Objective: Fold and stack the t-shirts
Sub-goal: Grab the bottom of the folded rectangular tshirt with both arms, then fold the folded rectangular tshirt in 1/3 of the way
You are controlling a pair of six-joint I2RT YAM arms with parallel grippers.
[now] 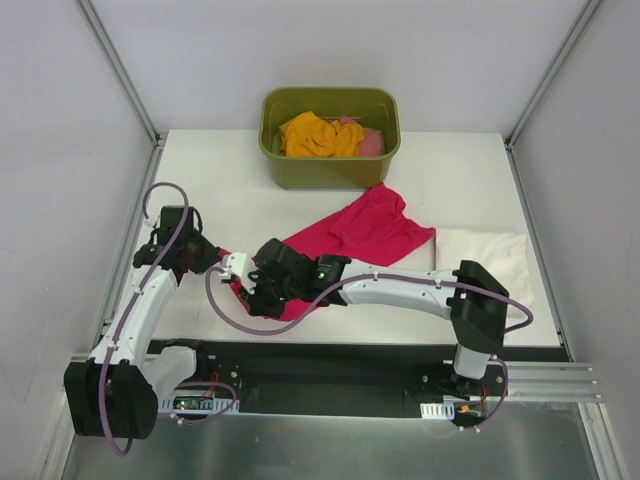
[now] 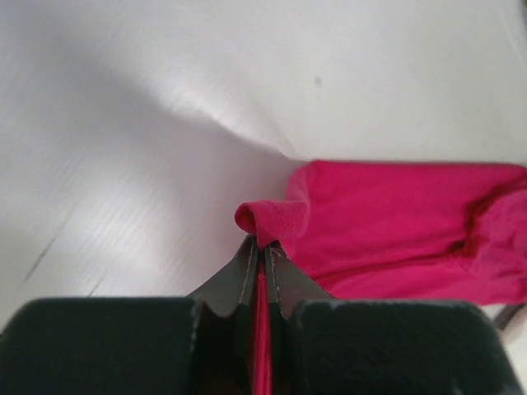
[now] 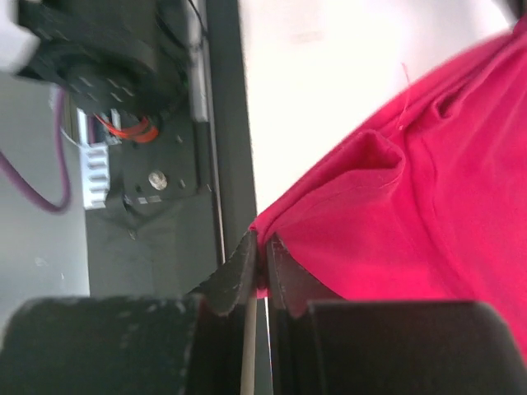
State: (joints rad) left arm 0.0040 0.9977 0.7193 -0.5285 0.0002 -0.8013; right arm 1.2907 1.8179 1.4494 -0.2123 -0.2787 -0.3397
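Crimson-pink t-shirt (image 1: 360, 228) lies spread on the table (image 1: 200, 170), on the arms' side of the olive tub (image 1: 330, 172). Left gripper (image 2: 262, 241) is pinched tight on a rolled edge of it. Right gripper (image 3: 262, 239) is nipped narrow on another edge. Orange t-shirt (image 1: 318, 135) and salmon-pink t-shirt (image 1: 371, 143) sit inside the tub. Cream-white t-shirt (image 1: 490, 258) lies folded, nearer than the tub and to its right.
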